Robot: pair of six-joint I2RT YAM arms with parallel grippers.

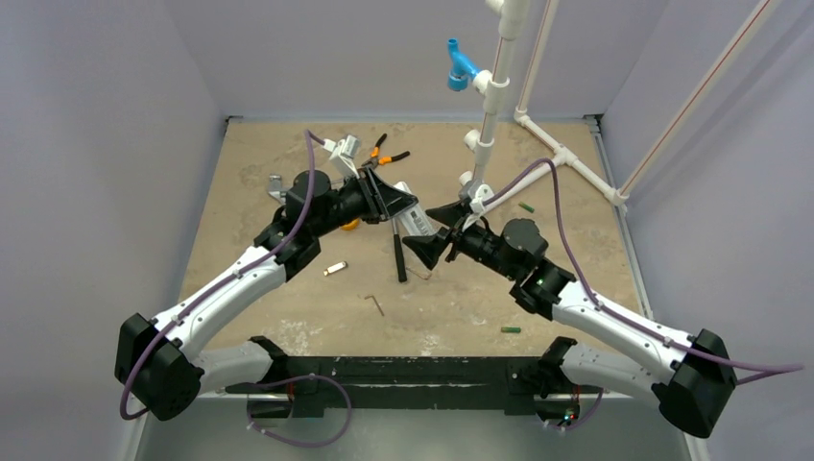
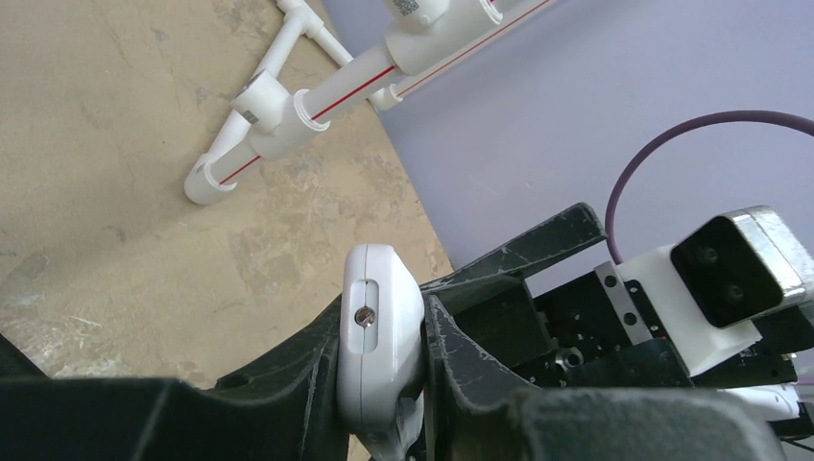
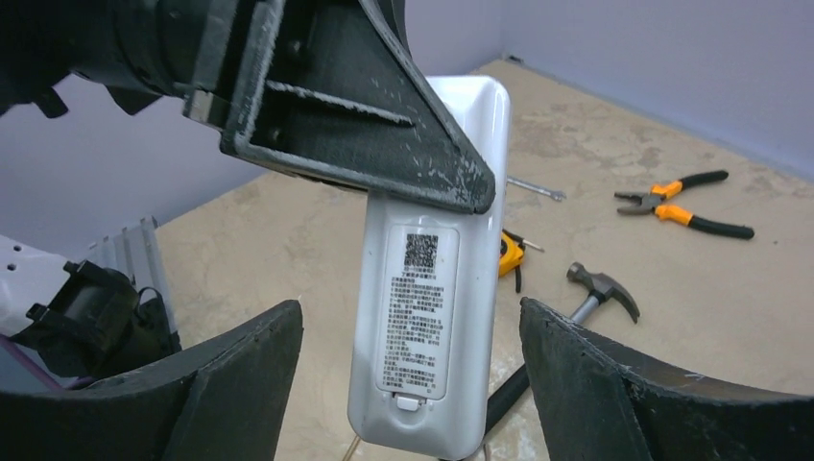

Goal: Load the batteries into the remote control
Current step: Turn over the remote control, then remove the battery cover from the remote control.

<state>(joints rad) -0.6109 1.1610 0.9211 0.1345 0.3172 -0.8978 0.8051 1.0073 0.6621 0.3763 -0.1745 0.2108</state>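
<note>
Showing an early stage of loading: the left gripper [image 2: 382,331] is clamped on the remote control [image 3: 430,288] and holds it in the air above the middle of the table [image 1: 288,317], edge-on between its fingers in the left wrist view. The right wrist view faces the handset's labelled back. The battery cover [image 3: 418,355] appears to be in place, with its latch tab [image 3: 411,403] at the lower end, so the compartment is judged unopened. The right gripper [image 3: 411,322] stands with jaws spread wide on either side of the handset's lower end, touching nothing. Neither cell has been picked up. The near battery [image 1: 511,329] lies close to the near edge, toward the right corner. The far battery [image 1: 526,206] lies toward the right edge, beside the white pipe frame [image 1: 566,158]. Both are well apart from the handset. Done: remote lifted and presented, back outward. Left, by this reading: remove the cover, fetch and seat both cells, refit the cover.
</note>
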